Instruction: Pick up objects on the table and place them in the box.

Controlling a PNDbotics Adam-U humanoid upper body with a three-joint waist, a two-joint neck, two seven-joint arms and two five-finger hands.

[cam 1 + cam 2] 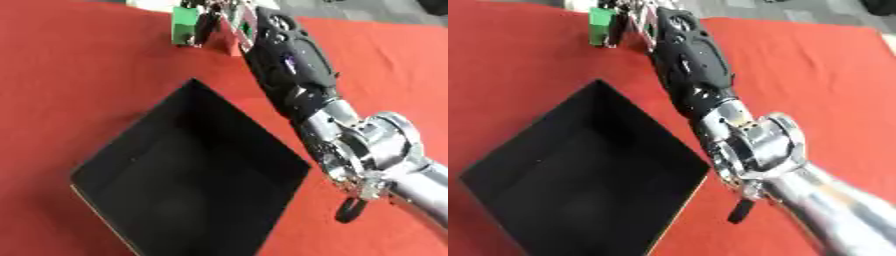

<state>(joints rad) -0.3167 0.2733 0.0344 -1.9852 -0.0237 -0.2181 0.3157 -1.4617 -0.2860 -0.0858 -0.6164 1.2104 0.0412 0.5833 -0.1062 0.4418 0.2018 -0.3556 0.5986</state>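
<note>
A small green block [183, 25] stands at the far edge of the red tablecloth. My right arm reaches across from the lower right, and my right hand [220, 21] is on the block's right side. Its fingers [619, 29] curl down against the block, one dark finger upright against its right side. Something pale [231, 44] shows just under the hand; I cannot make out what it is. The open black box [188, 175] lies nearer to me, left of the arm, and looks empty inside. My left hand shows in neither view.
The red cloth [70, 75] covers the table on all sides of the box. A grey floor strip [798, 10] runs beyond the table's far edge. My silver forearm [754, 145] passes just right of the box's right corner.
</note>
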